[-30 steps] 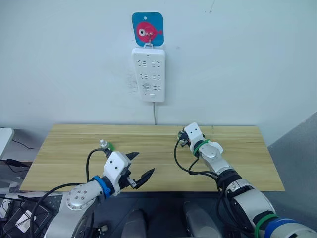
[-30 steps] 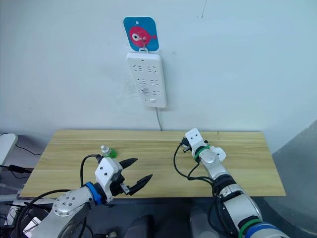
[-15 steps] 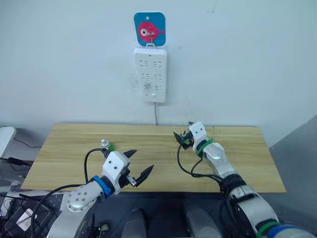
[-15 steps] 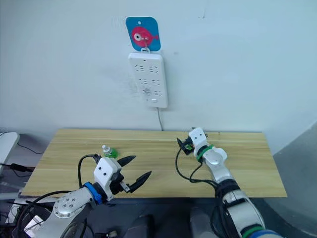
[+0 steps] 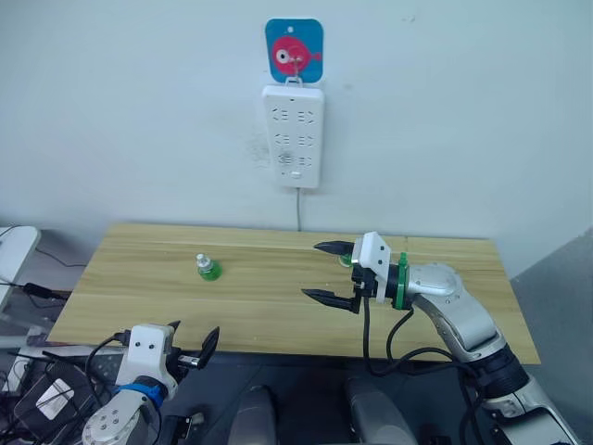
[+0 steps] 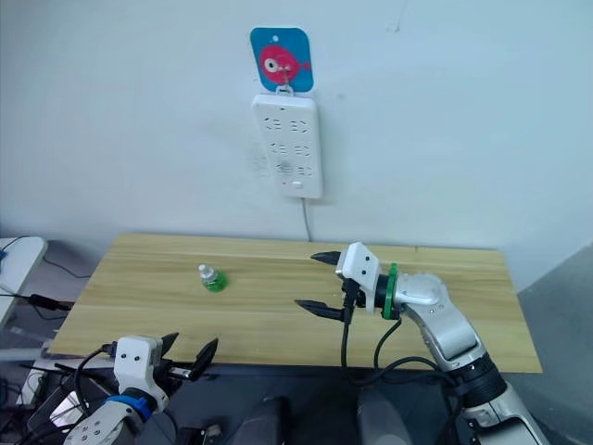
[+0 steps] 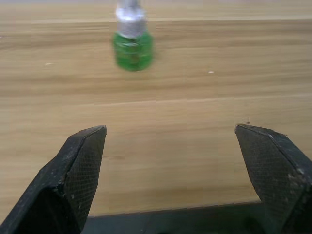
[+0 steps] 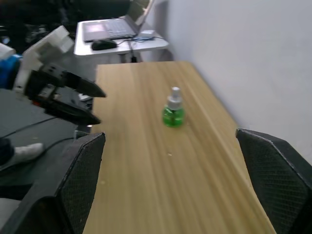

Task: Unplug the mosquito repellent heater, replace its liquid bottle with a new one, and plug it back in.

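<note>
We take the green bottle [image 5: 206, 268] as our mark: it stands alone on the wooden table [image 5: 278, 320], upright, with its long axis vertical and its pale cap pointing at the ceiling. That way the liquid stays in and the neck is free for a grasp from the side or from above. The right gripper [image 5: 326, 272] hangs over the table, well to the right of the bottle. Its fingers are spread wide with nothing between them and point toward the bottle, but we judge that the left gripper is the one going for it. The left gripper [image 7: 173, 161] is on the near side of the bottle, low by the table's front edge. It is also spread and empty, and it faces the bottle. The power strip [image 5: 295, 134] hangs on the wall beyond the bottle and to its right, with no plug in its sockets. From that we judge the heater is already out. A small green spot sits just behind the right gripper, mostly hidden, and we take it to be the heater.
</note>
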{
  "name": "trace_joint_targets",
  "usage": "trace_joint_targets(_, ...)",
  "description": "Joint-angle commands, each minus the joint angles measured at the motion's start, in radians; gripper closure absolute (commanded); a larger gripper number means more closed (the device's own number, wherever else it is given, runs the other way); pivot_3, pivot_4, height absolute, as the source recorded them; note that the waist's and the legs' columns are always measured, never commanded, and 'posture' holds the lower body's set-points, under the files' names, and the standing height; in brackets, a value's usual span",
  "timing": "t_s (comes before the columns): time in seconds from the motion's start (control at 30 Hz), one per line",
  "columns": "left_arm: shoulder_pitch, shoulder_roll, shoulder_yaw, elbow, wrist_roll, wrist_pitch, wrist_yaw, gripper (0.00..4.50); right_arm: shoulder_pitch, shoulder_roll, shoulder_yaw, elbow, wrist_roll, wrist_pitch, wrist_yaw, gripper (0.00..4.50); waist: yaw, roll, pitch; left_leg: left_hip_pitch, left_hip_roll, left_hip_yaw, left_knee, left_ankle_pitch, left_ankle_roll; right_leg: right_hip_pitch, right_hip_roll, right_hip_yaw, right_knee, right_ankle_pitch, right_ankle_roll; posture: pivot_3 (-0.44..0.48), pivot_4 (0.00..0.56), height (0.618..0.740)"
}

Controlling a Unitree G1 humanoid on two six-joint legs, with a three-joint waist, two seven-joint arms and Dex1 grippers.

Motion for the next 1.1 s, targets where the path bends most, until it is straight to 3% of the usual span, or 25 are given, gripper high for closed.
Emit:
trace_joint_targets(0.03, -0.07, 0.006, 0.028, 0.065, 0.029, -0.057, 0.038, 0.0, -0.014, -0.001, 0.033, -0.067, -0.029, 0.037, -0.011, 0.03, 0.005, 0.001, 0.016, -0.001, 0.0, 0.0, 0.0, 0.0, 0.0, 0.0, 0.0, 0.0, 0.0, 0.0, 0.0, -0.041, 0.312, 0.74)
trace_joint_targets(0.37, -0.38, 0.048, 0.013, 0.407, 0.067, -0.161, 0.023, 0.0, -0.054, 0.007, 0.039, -0.269, -0.015, 0.341, -0.119, 0.03, 0.003, 0.003, 0.122, -0.004, 0.0, -0.001, -0.001, 0.0, -0.001, -0.002, 0.0, -0.001, 0.001, 0.004, 0.008, -0.129, 0.469, 0.74)
trace_joint_targets(0.53, -0.523, 0.046, -0.016, 0.585, 0.092, -0.249, 0.014, 0.0, -0.031, -0.026, 0.014, -0.298, 0.002, 0.395, -0.132, 0.03, 0.001, 0.002, 0.163, -0.006, 0.0, -0.002, -0.002, 0.0, -0.001, -0.003, 0.0, -0.002, 0.001, 0.006, 0.01, -0.139, 0.491, 0.74)
trace_joint_targets(0.7, -0.626, 0.036, -0.033, 0.726, 0.11, -0.323, 0.017, 0.0, -0.009, -0.051, 0.012, -0.32, 0.012, 0.414, -0.136, 0.03, -0.004, 0.002, 0.174, -0.007, 0.0, -0.002, -0.003, 0.0, -0.001, -0.003, -0.001, -0.003, 0.001, 0.006, 0.011, -0.153, 0.488, 0.74)
trace_joint_targets(0.9, -0.646, 0.029, -0.045, 0.77, 0.107, -0.361, 0.0, 0.0, -0.006, -0.057, 0.008, -0.336, 0.024, 0.437, -0.144, 0.03, -0.01, 0.001, 0.176, -0.006, 0.0, -0.001, -0.003, 0.0, -0.001, -0.003, -0.001, -0.002, 0.0, 0.005, 0.012, -0.158, 0.484, 0.74)
trace_joint_targets(1.1, -0.604, 0.041, -0.059, 0.763, 0.128, -0.392, 0.002, 1.81, -0.031, -0.057, -0.001, -0.304, 0.031, 0.427, -0.152, 0.0, -0.01, 0.001, 0.176, -0.006, 0.0, -0.001, -0.003, 0.0, -0.002, -0.004, -0.001, -0.001, 0.0, 0.005, 0.012, -0.153, 0.466, 0.74)
